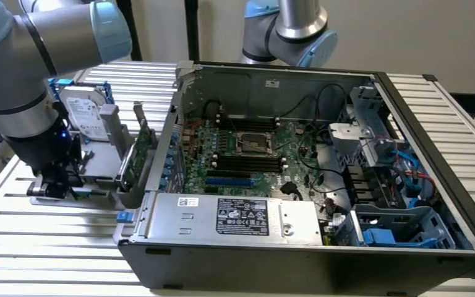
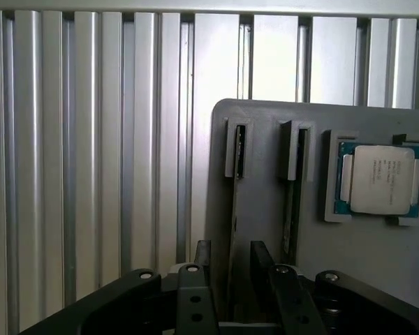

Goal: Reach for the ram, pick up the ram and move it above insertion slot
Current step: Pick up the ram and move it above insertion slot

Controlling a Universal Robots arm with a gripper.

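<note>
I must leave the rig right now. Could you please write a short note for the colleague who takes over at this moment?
Gripper: open, low over the gray holder, one finger on each side of the ram, not closed on it.
Ram: stands on edge in its holder slot. A second stick and a processor sit on the same holder.
Computer case: open, to the exterior view's right of the holder, with the dark memory slots on its board.
Done: the reach.
Left: grasp, lift, move above the insertion slot.
</note>
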